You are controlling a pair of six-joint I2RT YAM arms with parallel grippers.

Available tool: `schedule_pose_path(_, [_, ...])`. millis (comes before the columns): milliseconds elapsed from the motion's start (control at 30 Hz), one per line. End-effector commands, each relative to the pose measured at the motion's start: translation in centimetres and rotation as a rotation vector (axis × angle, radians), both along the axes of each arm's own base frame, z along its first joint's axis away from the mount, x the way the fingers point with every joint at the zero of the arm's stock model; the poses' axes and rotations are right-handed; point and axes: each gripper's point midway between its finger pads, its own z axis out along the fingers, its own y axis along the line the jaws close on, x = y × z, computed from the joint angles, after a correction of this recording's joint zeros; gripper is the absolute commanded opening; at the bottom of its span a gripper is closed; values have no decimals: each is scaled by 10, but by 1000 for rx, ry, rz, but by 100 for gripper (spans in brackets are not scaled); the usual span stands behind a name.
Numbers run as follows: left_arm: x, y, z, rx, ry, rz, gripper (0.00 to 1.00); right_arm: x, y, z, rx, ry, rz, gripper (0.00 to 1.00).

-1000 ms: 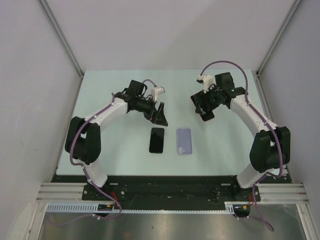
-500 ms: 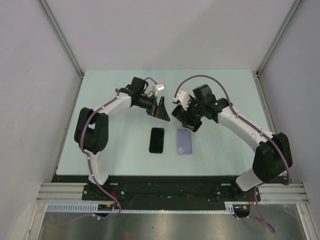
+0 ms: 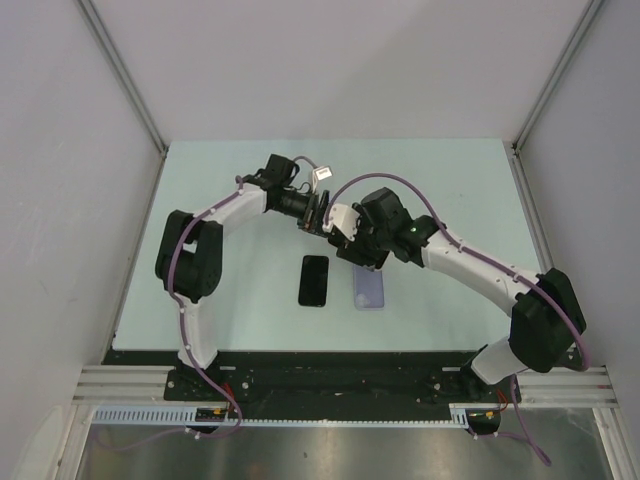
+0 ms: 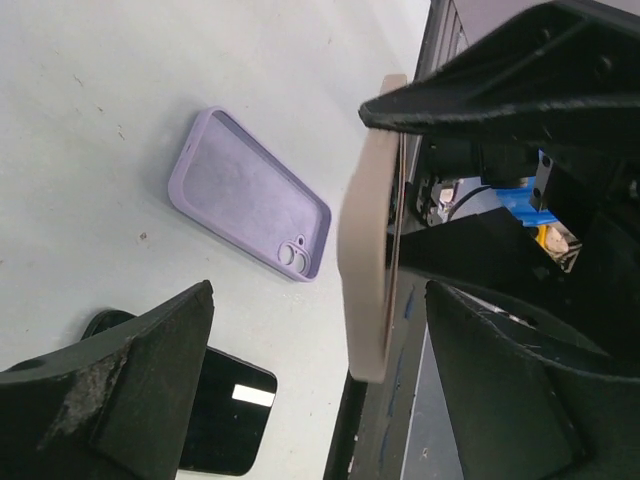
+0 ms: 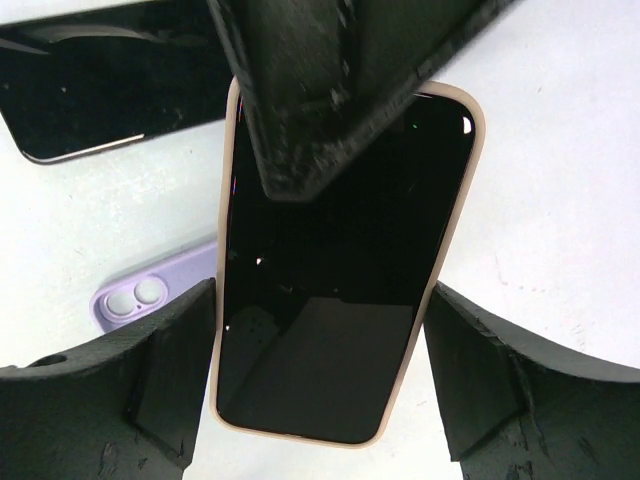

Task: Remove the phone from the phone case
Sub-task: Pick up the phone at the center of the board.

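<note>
- Evidently the job is at the set-up for stripping: the slim dark-screened phone point(image 5: 330, 300) sits fully inside its beige rounded phone case point(image 4: 362, 250). The pair is held in the air over the middle of the pale green table point(image 3: 220, 200).
- The right gripper point(image 5: 322, 288) looks clamped across the case's long edges, with the screen facing its camera.
- The left gripper point(image 4: 320, 290) has its fingers apart, one on each side of the cased phone's faces. Neither touches it, as far as I can tell.
- Next, I judge, the left must take hold of the rim or a corner and peel it back while the right grips firmly; a slip would drop everything.
- The case looks soft and matte, with a lip around the glossy dark glass.
- Nearer, on the table, lie a bare black phone point(image 3: 313, 280) and, to its right, an empty lilac case point(image 3: 368, 286).
</note>
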Motion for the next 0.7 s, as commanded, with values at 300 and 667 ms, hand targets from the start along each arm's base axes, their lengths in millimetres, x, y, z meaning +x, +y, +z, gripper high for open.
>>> schedule_pose_path(300, [-7, -12, 21, -104, 32, -74, 67, 22, 32, 32, 43, -212, 26, 50])
schedule_pose_path(667, [-13, -16, 24, -116, 46, -93, 51, 25, 38, 27, 19, -238, 22, 50])
